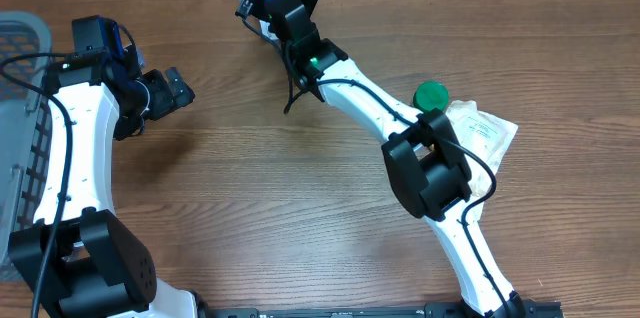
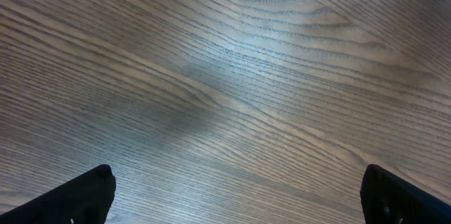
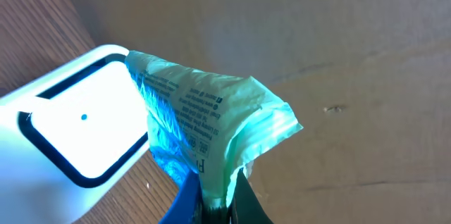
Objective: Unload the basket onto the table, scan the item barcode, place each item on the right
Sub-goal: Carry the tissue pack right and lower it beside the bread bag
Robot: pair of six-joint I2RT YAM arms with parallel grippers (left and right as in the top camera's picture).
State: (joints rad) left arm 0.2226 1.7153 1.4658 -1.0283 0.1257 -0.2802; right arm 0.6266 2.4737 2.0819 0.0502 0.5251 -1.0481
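Crinkled pale-green plastic packet, clamped in right gripper, is held before glowing white box scanner for reading; left gripper is spread empty.

Crumpled printed pale-green packet, upright, pinched at its base; white scanner just beside it, window glowing.

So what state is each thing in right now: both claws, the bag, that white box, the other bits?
left gripper: open, empty, over bare table.
right gripper: shut on the plastic bag.
plastic bag: crumpled, held up next to the scanner.
scanner: window lit.
green disc: lying on the table, untouched.
clear pouch: flat on the table beside the disc.
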